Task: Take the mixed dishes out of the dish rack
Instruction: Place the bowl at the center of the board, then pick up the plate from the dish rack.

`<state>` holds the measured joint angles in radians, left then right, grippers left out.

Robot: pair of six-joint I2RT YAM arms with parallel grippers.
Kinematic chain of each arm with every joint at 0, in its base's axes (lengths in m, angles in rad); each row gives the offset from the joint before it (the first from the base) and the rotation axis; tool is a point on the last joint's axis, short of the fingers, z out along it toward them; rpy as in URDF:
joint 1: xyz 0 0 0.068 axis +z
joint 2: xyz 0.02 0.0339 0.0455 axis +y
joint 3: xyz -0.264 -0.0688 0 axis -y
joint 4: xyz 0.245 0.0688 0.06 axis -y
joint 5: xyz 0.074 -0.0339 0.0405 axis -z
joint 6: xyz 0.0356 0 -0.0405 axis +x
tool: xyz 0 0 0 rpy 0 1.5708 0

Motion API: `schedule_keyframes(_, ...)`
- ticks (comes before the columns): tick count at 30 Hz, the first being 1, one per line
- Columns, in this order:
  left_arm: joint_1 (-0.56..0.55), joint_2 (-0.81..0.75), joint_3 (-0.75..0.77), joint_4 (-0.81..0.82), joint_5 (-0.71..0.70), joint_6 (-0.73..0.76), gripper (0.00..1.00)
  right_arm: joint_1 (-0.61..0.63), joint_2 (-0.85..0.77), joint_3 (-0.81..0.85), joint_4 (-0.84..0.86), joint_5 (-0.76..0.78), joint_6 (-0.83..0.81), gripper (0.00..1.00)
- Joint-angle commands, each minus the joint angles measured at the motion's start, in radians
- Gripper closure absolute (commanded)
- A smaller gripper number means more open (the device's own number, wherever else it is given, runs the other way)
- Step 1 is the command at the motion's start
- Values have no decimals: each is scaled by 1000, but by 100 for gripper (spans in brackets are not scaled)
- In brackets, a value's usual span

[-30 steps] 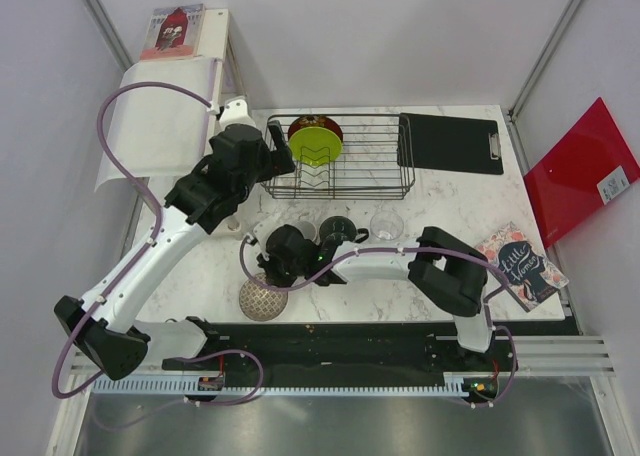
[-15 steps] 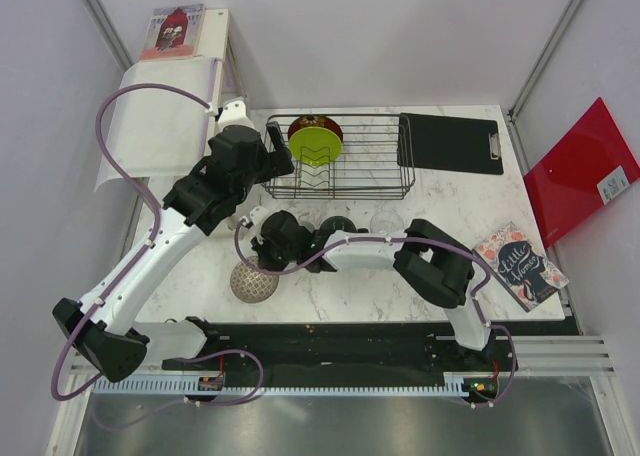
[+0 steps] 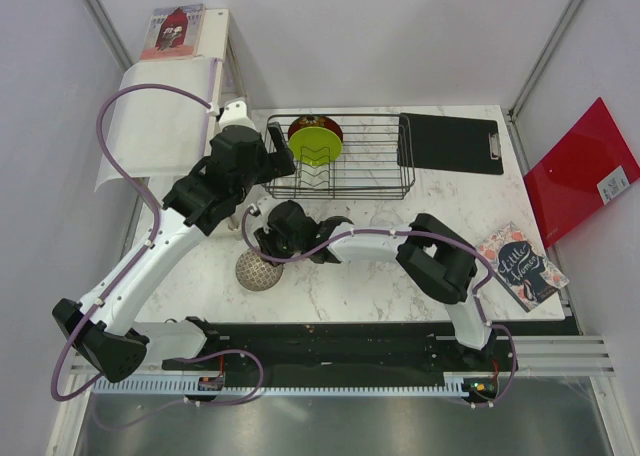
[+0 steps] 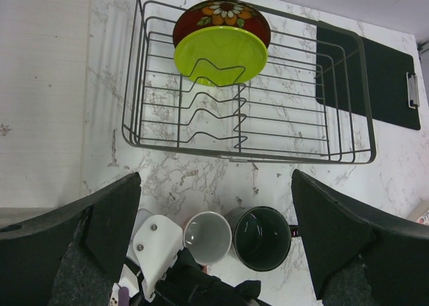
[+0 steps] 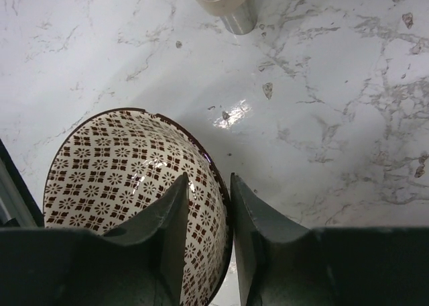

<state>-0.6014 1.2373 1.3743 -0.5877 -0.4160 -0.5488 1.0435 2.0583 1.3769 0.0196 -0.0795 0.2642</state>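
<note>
The dish rack [image 3: 345, 158] stands at the back of the table and also shows in the left wrist view [image 4: 268, 118]. In it a lime-green plate [image 3: 316, 146] [image 4: 221, 54] stands upright in front of a dark red flowered bowl [image 3: 315, 126] [image 4: 224, 14]. My left gripper [image 3: 280, 154] [image 4: 214, 175] is open and empty, high over the rack's near-left corner. My right gripper [image 3: 268, 248] [image 5: 208, 182] is opening at the rim of the small pink-white patterned bowl [image 3: 257, 269] [image 5: 114, 165], one finger inside and one outside. The white cup [image 4: 208, 237] and dark grey mug [image 4: 263, 239] stand side by side in front of the rack. The right arm hides the clear glass.
A black clipboard [image 3: 450, 141] lies right of the rack. A red folder [image 3: 580, 171] leans at the far right, with a book [image 3: 520, 263] on the table edge below it. The white shelf stand [image 3: 170, 106] stands at the back left; a white foot [image 5: 228, 1] shows beyond the bowl.
My right gripper has carried the patterned bowl from near the table's front edge away from me, toward the cups. The left arm has hardly moved.
</note>
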Motion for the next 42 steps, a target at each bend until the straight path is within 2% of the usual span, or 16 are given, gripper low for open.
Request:
schedule_keyframes(1, 5, -12, -1, 39, 13, -30, 1, 6, -78, 4, 60, -34, 6, 61)
schedule_keyframes(6, 5, -13, -1, 45, 17, -23, 1, 9, -128, -1, 60, -40, 21, 55)
schedule_keyframes(12, 5, -10, 0, 54, 20, -20, 1, 18, -214, -10, 46, -48, 24, 53)
schedule_keyframes(16, 5, -7, 6, 57, 19, -14, 1, 16, -330, -47, 29, -19, 18, 53)
schedule_keyframes(22, 5, 19, 23, 72, 23, -7, 1, 18, -510, -119, -67, 125, -43, 52)
schedule_keyframes(27, 5, 62, 49, 77, 14, 1, 1, 16, -648, -228, -154, 369, -62, 53)
schedule_keyframes(29, 5, 96, 60, 77, 16, 0, 1, 9, -719, -274, -167, 421, -51, 53)
schedule_keyframes(32, 5, 158, 107, 75, 35, 4, 1, 0, -803, -317, -182, 513, -40, 53)
schedule_keyframes(37, 5, 306, 285, 89, 98, 79, 3, -5, -930, -366, -195, 609, -28, 52)
schedule_keyframes(42, 3, 555, 532, 94, 109, 332, 6, -3, -1017, -420, -201, 655, -26, 53)
